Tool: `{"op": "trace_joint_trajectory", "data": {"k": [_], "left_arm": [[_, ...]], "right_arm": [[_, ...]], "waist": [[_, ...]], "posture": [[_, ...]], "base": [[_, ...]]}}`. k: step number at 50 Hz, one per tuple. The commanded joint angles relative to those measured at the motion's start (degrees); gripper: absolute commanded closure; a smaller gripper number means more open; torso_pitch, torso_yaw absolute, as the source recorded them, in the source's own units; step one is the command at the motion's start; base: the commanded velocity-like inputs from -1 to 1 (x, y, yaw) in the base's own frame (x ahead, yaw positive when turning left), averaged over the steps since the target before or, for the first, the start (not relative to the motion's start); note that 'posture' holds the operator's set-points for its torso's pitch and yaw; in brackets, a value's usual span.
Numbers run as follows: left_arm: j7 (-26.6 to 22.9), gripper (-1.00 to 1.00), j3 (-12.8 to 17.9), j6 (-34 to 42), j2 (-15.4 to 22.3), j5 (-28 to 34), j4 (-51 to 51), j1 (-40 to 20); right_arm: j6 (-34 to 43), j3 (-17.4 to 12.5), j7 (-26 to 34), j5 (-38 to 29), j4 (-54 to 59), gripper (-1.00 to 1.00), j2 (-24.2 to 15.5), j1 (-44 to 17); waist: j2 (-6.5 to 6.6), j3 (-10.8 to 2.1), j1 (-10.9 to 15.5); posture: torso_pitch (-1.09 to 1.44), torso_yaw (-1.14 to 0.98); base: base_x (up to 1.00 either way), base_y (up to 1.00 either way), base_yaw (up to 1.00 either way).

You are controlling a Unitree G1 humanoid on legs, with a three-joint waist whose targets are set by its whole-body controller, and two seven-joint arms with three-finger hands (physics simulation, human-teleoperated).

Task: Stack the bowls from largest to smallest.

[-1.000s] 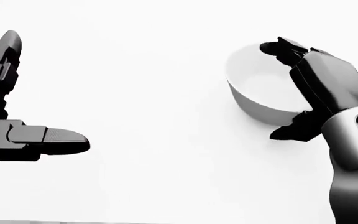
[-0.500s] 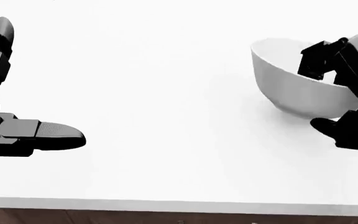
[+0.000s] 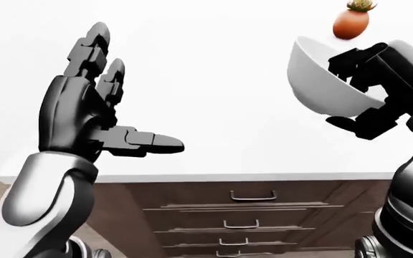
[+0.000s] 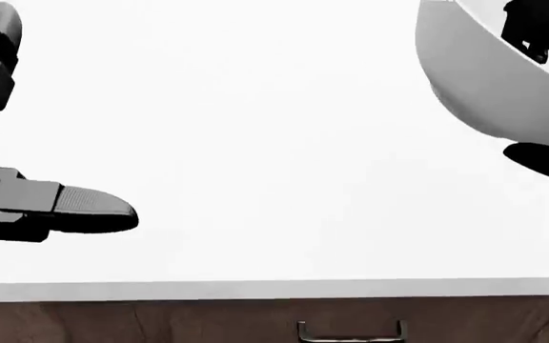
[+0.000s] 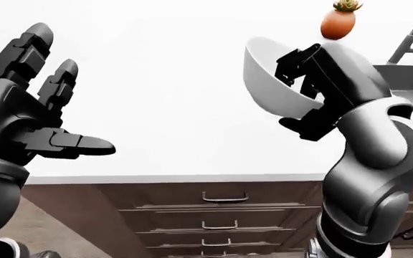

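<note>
The right robot hand [image 5: 303, 88] is closed on a white bowl [image 5: 267, 80], fingers hooked over the rim and thumb under the wall, holding it tilted and clear above the white table [image 3: 214, 107]; no other bowl shows. The left robot hand [image 3: 95, 115] hangs spread wide and empty, well apart from it. The bowl looks rigid, smooth and likely slippery, probably light but breakable, so pinching across the rim seems the soundest hold

**Where my three head cameras look**

My head view tilts steeply down, close over the white counter [image 4: 255, 143]. My two eye views tilt about as steeply but take in more, side by side, sharing counter edge, drawers [image 3: 253, 215] and both my arms.
</note>
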Motion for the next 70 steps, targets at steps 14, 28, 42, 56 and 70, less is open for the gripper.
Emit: {"op": "trace_joint_trajectory", "data": {"k": [14,28,42,56,70], "left_arm": [[-4.0,-1.00,-5.8,-0.3,0.4,8.2,7.1,-7.9],[-7.0,-1.00,-7.1,3.9,-1.6,13.6,6.6,-13.0],[-8.7,-1.00,-7.0,4.3,-3.6,16.5,5.2,-12.8],[-10.1,-1.00,-6.4,4.9,-3.7,17.3,3.8,-12.2],[-10.8,-1.00,-6.7,6.4,-4.4,18.2,3.1,-13.6]], "right_arm": [[-6.2,-1.8,-15.1,6.6,10.0,1.00,-2.9,-2.6],[-5.6,0.1,-15.6,7.1,10.9,1.00,-2.2,-5.8],[-6.7,-1.6,-18.4,10.6,9.4,1.00,-2.9,-2.8],[-7.0,-0.8,-18.3,10.5,8.7,1.00,-1.8,-1.5],[-6.0,-1.2,-17.7,11.4,7.1,1.00,-1.9,-2.2]], "waist": [[-6.11,-2.15,1.7],[0.72,-1.21,-2.0],[-2.46,1.42,-2.0],[-7.86,-1.48,-2.2],[0.60,-1.11,-1.1]], "posture": [[0.00,0.00],[0.00,0.00],[0.00,0.00],[0.00,0.00],[0.00,0.00]], "base": [[0.00,-1.00,0.00],[0.00,-1.00,0.00],[0.00,-1.00,0.00],[0.00,-1.00,0.00],[0.15,-1.00,0.00]]}}
